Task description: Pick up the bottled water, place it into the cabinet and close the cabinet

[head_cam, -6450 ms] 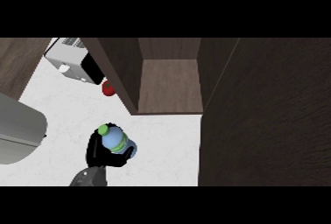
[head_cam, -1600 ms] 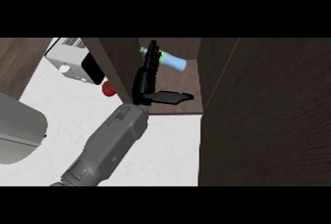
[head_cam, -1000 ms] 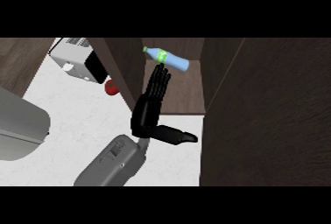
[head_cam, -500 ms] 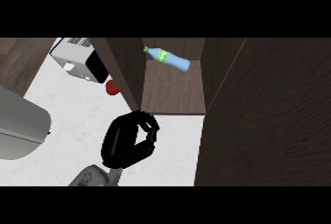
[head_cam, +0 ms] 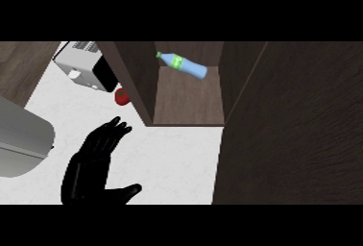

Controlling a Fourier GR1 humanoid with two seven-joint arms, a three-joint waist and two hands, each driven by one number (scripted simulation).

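Observation:
The bottled water (head_cam: 186, 66), pale blue with a green label and cap, lies tilted on the wooden shelf (head_cam: 188, 103) inside the open cabinet, at the back. My left hand (head_cam: 96, 166) is over the white counter (head_cam: 177, 158), below and left of the cabinet opening. It is open, with straight fingers pointing up toward the cabinet's left wall (head_cam: 135, 79) and the thumb spread to the right. It holds nothing and is well apart from the bottle. The right hand does not show.
The cabinet's dark wooden door (head_cam: 294, 129) stands open and fills the right side. A white appliance (head_cam: 85, 71) and a small red object (head_cam: 123, 96) sit left of the cabinet. A large grey rounded object (head_cam: 21, 139) is at the left edge.
The left hand let go of the bottle in the cabinet and drew back down to the counter. Its fingers, curled half a second ago, are straight now. The bottle stays on the shelf.

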